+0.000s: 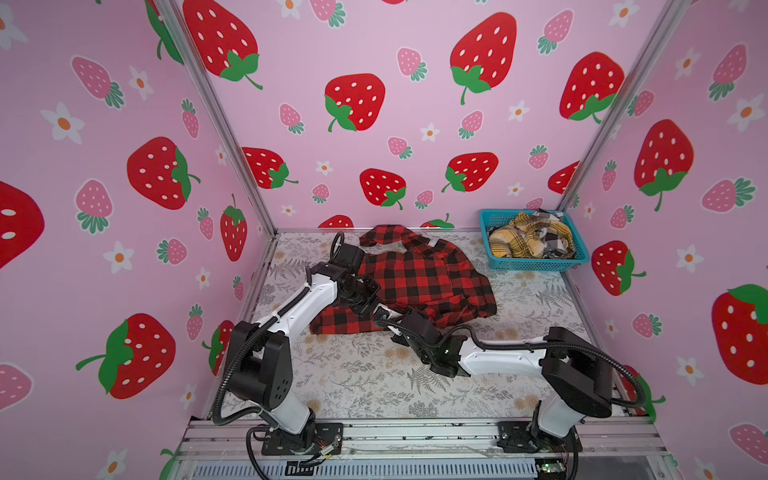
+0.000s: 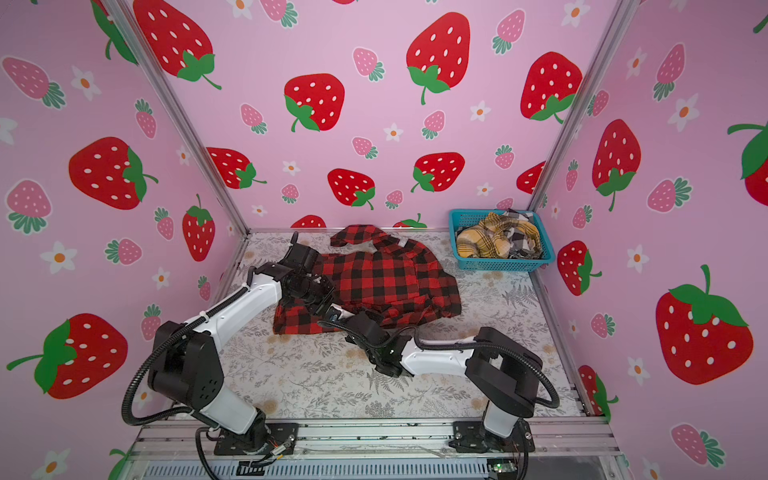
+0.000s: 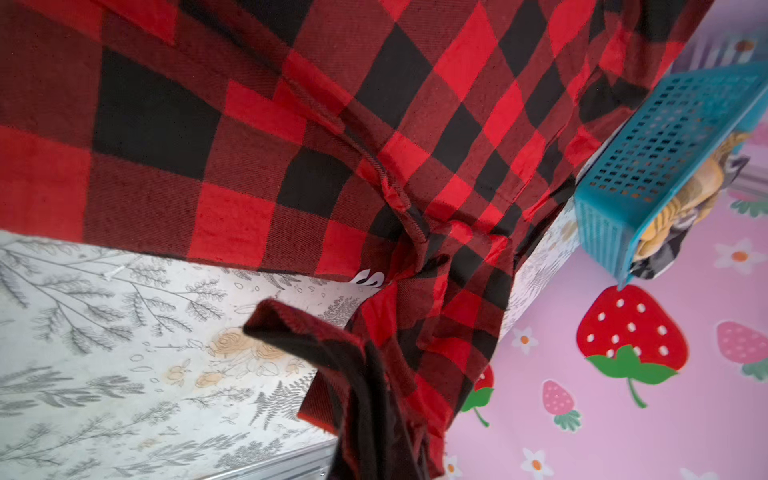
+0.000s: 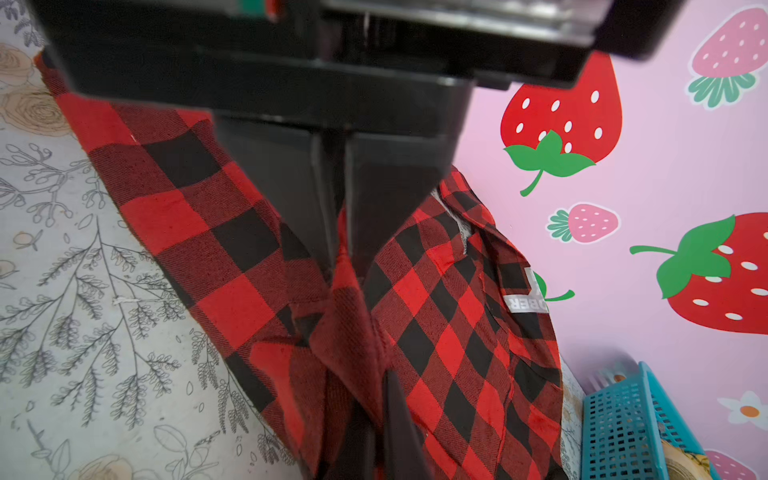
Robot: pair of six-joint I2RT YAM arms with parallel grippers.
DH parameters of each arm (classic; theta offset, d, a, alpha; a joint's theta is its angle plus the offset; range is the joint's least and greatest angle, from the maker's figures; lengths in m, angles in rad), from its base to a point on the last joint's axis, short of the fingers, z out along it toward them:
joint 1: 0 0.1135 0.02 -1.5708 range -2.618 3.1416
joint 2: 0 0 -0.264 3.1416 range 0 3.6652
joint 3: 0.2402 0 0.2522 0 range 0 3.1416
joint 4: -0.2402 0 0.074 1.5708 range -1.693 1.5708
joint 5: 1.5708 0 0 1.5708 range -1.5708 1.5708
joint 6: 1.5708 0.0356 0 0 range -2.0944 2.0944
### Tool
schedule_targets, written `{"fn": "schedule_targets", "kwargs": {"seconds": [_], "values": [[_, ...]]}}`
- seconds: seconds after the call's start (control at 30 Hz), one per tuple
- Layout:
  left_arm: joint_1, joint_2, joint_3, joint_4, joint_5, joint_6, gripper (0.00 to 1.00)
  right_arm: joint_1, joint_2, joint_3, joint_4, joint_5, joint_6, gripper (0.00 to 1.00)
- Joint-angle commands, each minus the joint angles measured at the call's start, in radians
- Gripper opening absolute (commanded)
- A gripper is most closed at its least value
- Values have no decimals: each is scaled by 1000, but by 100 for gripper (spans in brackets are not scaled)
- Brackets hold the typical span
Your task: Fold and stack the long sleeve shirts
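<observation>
**Floral tabletop in strawberry-print booth: one shirt in hand**

Floral table (image 1: 353,374), mid-area: right gripper (image 4: 374,419) and left gripper (image 4: 343,249) meet at the near hem of the red-and-black shirt (image 1: 424,278). Each is pressed together on bunched cloth. Only the right wrist view shows both pinches, plus a white label (image 4: 525,303). Both top views show the shirt spread toward the back wall. Far right corner: blue basket (image 1: 536,264) holding plaid garments (image 1: 523,241).

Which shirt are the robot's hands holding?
The red-and-black checked flannel shirt on the table; the yellow plaid shirt and black-and-white checked shirt lie untouched in the blue plastic basket.
</observation>
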Motion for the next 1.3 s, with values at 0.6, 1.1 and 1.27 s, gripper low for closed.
{"fn": "schedule_targets", "kwargs": {"seconds": [0.6, 1.1, 1.27], "values": [[-7, -166, 324, 322, -50, 307, 0, -593, -299, 284, -923, -524, 1001, 91], [-7, -365, 49, 375, 64, 454, 0, -900, -162, -29, -306, -1276, 1532, 96], [-6, -426, -14, 397, 46, 455, 0, -866, -177, -135, -189, -1247, 1716, 97]]}}
